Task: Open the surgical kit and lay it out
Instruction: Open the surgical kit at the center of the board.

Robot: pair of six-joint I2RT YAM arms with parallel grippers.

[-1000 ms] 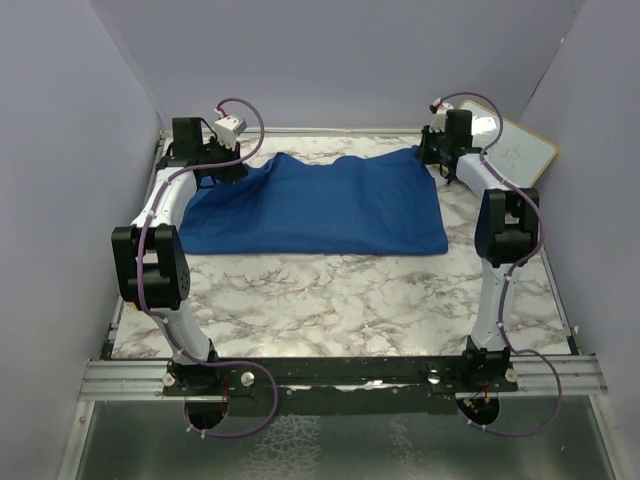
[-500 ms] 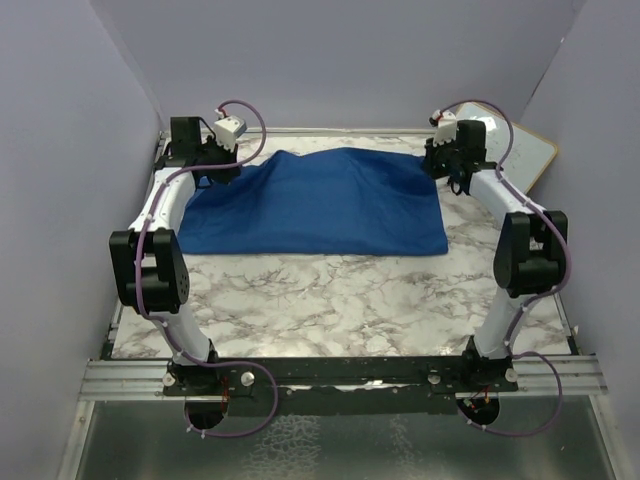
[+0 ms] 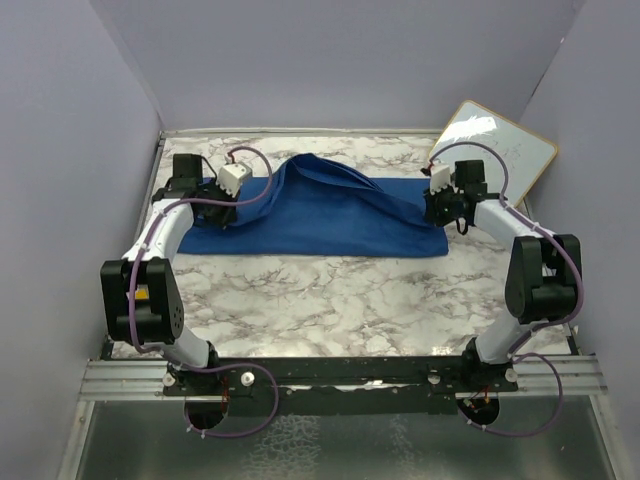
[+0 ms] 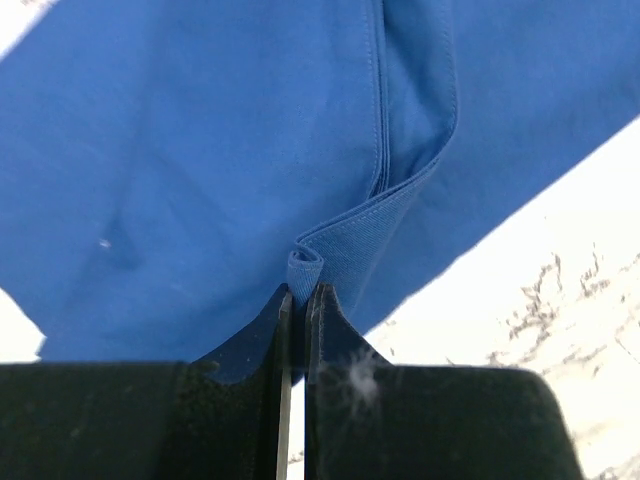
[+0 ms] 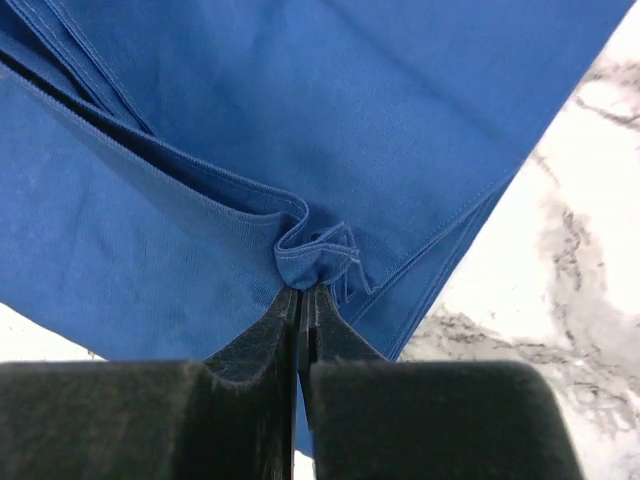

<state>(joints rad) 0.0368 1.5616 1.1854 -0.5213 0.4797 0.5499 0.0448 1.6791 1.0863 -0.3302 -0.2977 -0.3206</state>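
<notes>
The surgical kit shows only as a large royal-blue cloth wrap (image 3: 320, 215) lying across the far half of the marble table. Its top layer is lifted into a ridge between the two arms. My left gripper (image 3: 240, 200) is shut on a pinched fold of the wrap's hem (image 4: 304, 265) at the wrap's left side. On the right side my right gripper (image 3: 437, 207) is shut on a bunched corner of the wrap (image 5: 312, 262). Whatever lies inside the wrap is hidden under the cloth.
A wood-framed whiteboard (image 3: 495, 145) leans against the right wall at the far right corner, just behind the right arm. Purple walls close in the table on the left, back and right. Bare marble (image 3: 330, 300) lies between the wrap and the arm bases.
Both grippers have pulled back toward the near side, drawing the far edge of the blue wrap with them and raising a ridge in it. The far strip of marble is now uncovered.
</notes>
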